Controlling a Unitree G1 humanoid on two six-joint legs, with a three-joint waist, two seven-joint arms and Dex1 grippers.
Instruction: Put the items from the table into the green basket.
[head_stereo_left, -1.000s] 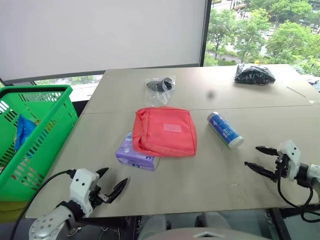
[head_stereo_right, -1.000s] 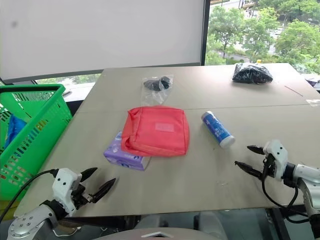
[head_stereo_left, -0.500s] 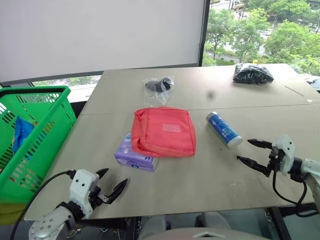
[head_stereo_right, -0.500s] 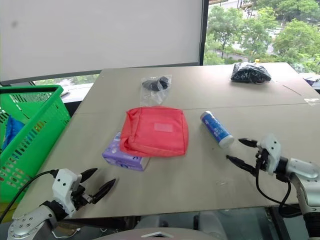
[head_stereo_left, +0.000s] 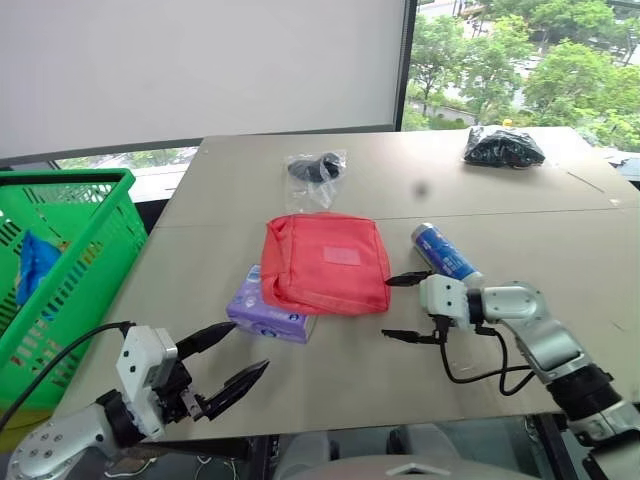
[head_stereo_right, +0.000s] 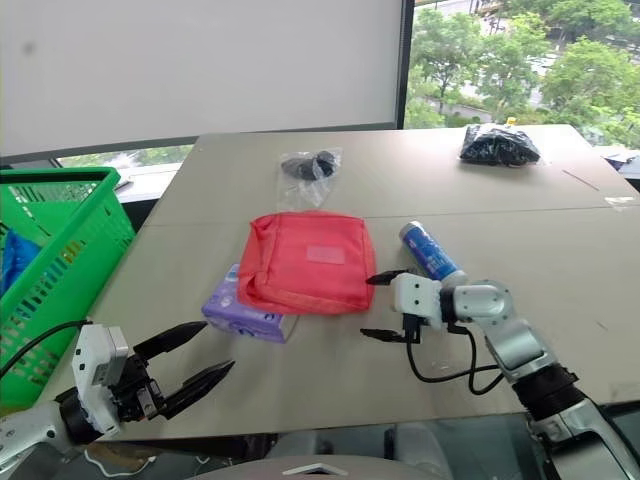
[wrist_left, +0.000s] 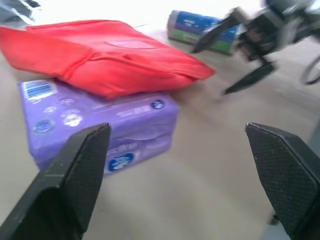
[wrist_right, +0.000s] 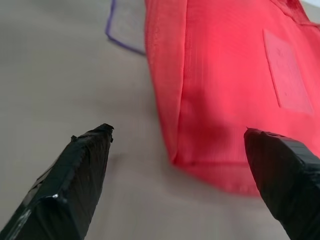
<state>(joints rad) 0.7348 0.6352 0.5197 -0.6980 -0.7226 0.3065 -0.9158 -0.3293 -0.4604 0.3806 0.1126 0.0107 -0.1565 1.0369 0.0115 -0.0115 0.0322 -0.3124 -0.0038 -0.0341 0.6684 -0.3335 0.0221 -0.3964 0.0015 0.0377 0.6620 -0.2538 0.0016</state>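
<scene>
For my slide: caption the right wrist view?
Open right tool facing the red pouch on the table.

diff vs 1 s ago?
Right gripper swung in from the table's right edge to the red pouch, open, still moving at its near right corner. Left gripper rose a little, open. Nothing grasped or released. Pouch, tissue pack, tube, both bags and the basket stayed put.
</scene>
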